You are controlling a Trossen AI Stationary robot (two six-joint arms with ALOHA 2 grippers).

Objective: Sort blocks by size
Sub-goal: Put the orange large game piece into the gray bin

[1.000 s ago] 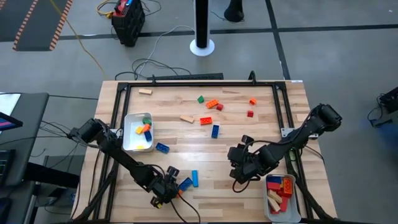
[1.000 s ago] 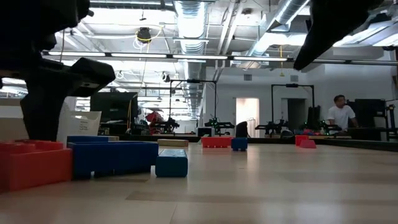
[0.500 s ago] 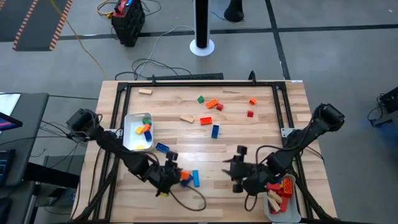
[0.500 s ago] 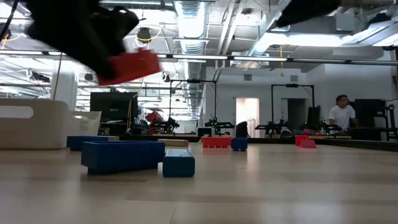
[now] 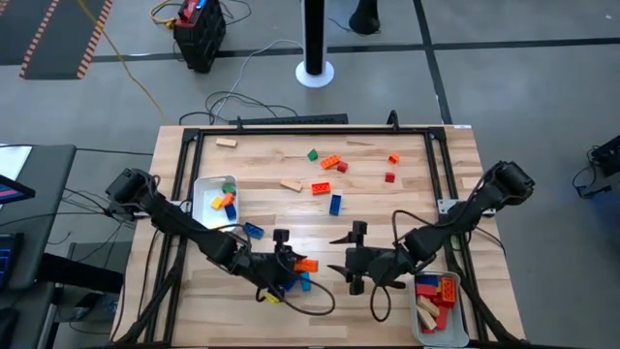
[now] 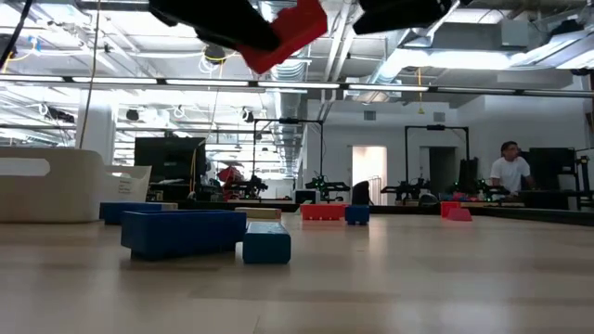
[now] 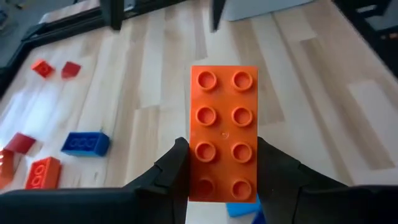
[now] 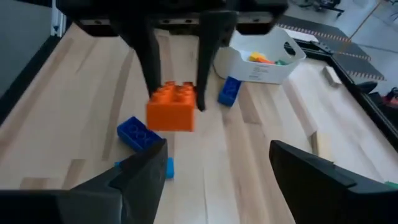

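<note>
My left gripper [image 5: 294,266] hangs over the table's near middle, shut on a long orange block [image 7: 222,134], which also shows in the high view [image 5: 306,264] and the low view [image 6: 292,32]. My right gripper [image 5: 341,255] stands open just right of that block, pointing at it, its fingers [image 8: 144,175] spread wide with nothing between them. Two blue blocks [image 6: 181,232] lie flat on the table below the left gripper. More blocks lie scattered toward the far side [image 5: 321,188]. My left gripper pinches the orange block by its two long sides [image 7: 194,168] between its two fingers, at the end nearer the wrist. The fingers [image 8: 149,62] slant down from the table's left and lie along the block. The block is lifted clear, studs up, its free end toward my right gripper.
A white tray [image 5: 199,221] with several blocks stands at the left, another white tray [image 5: 424,325] with blocks at the near right corner. A black frame [image 5: 291,129] runs round the table. Bare wood lies between the grippers and the far blocks.
My left gripper has risen from the table's near edge with the orange block and carried it up and toward the right. My right gripper has moved left from beside the right tray, turned toward the left gripper, and opened wide.
</note>
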